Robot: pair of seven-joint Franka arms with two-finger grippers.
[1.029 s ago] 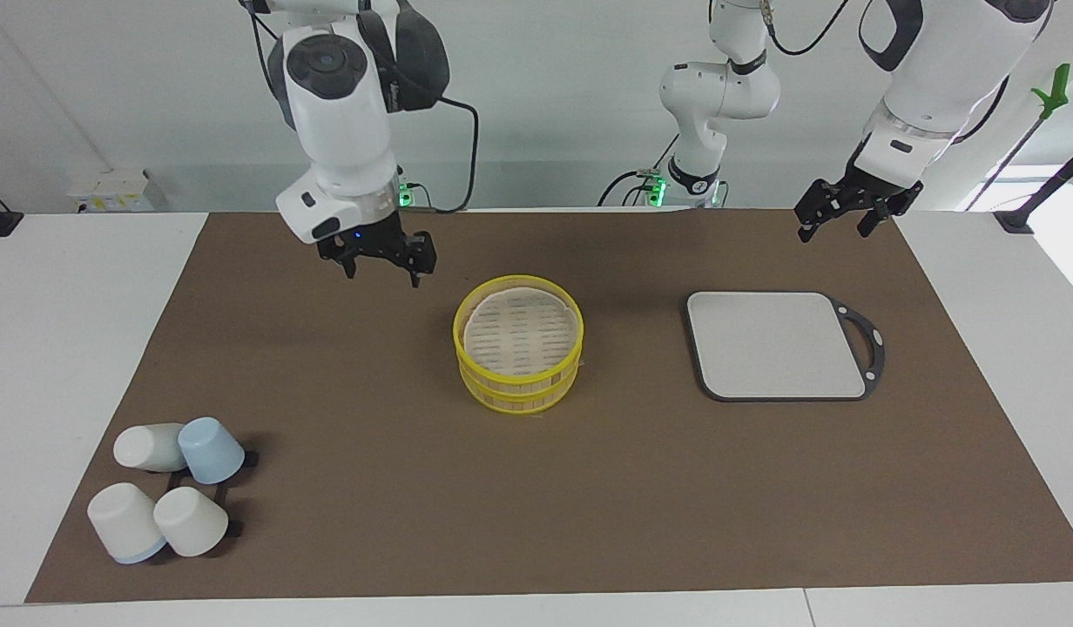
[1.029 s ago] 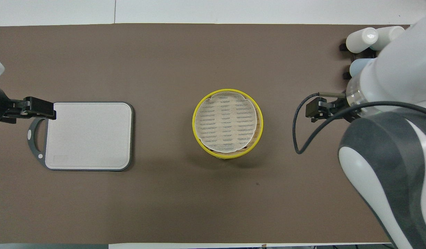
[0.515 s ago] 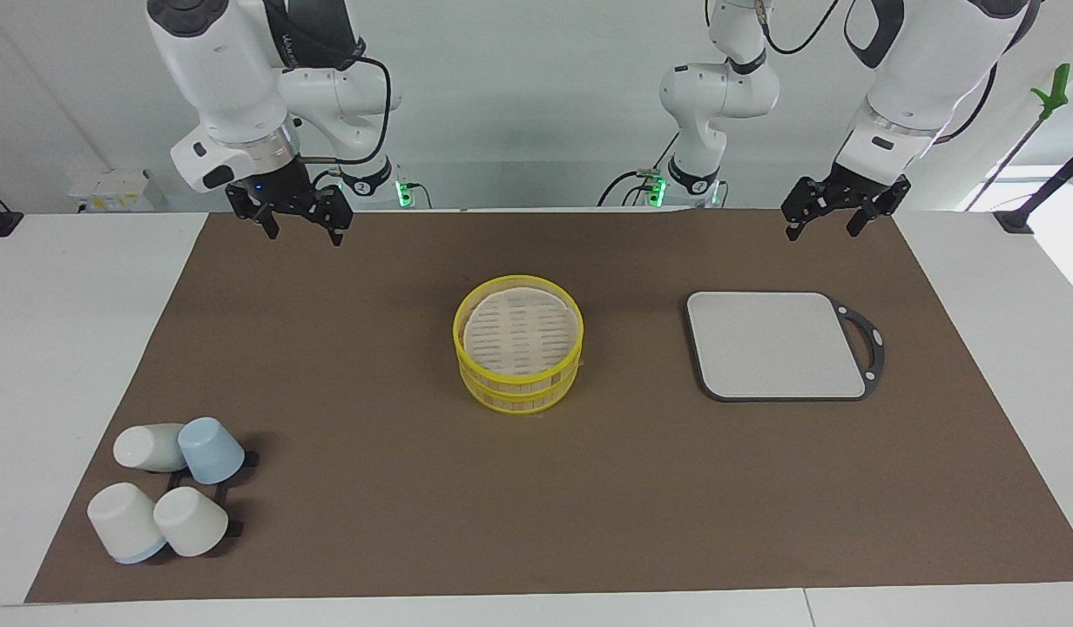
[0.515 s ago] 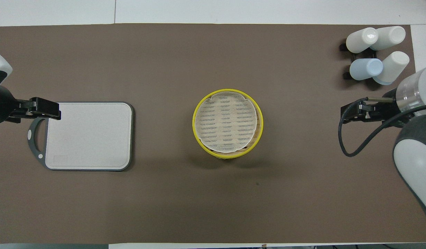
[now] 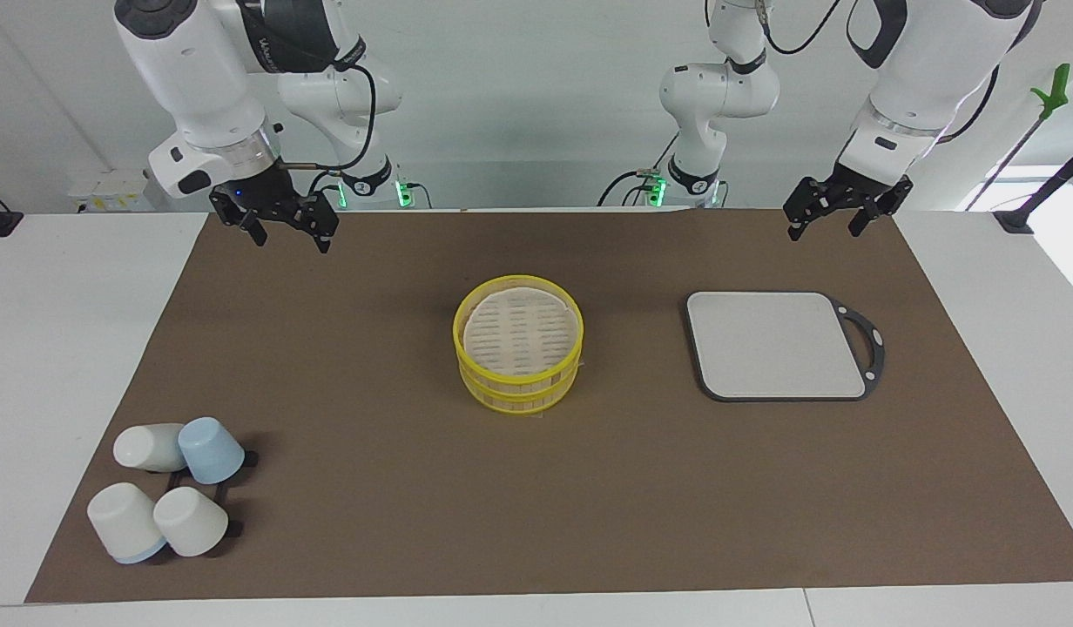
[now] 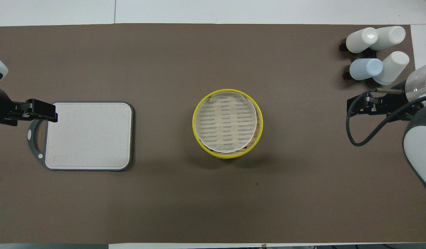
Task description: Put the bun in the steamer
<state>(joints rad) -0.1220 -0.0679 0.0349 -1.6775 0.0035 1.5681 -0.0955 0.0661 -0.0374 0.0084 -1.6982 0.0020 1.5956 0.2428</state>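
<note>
1. No bun in sight anywhere; the steamer (image 5: 518,355) sits open mid-mat.
2. Left gripper (image 5: 820,224) and right gripper (image 5: 287,231) both hang empty, fingers apart.
3. A dough bun's probably soft and light, so pinch its sides gently.

You have the steamer (image 5: 518,353), yellow-rimmed and pale-lined, upright mid-mat; you can't make out any bun.

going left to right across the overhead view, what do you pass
left gripper over the board's handle → grey board → steamer, lid off → right gripper, up over the mat → cups at the mat's corner. No bun is visible.
</note>
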